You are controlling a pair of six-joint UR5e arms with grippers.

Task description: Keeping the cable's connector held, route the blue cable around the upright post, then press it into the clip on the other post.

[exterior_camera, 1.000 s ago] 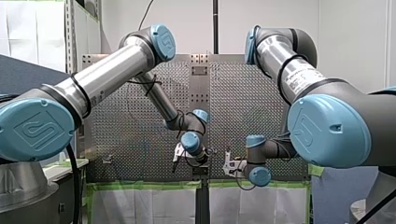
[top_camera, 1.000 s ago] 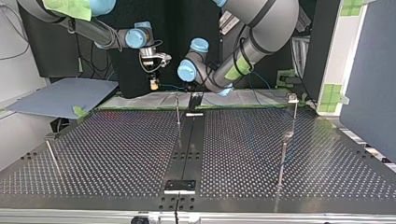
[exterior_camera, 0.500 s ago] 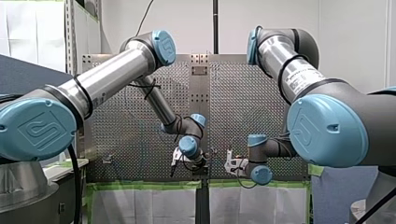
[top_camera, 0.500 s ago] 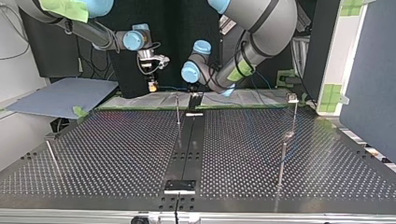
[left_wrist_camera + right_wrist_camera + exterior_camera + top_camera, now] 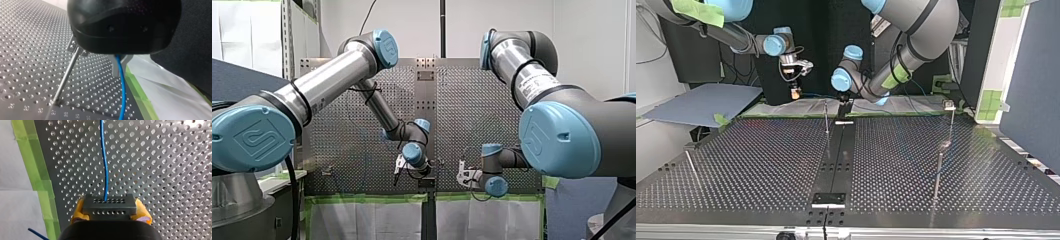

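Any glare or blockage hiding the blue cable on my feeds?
Left wrist view: my left gripper blocks much of the scene, yet the blue cable shows ahead of it. Right wrist view: glints on the perforated table, connector plain. Top view: post mirrored in the table.

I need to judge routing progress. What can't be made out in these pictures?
Left wrist view: how my left gripper holds the cable, hidden under its black housing.
Left wrist view: the top of the post, partly behind that housing.
Top view: where the cable runs, too thin to follow.
Front view: the connector, too small to pick out.
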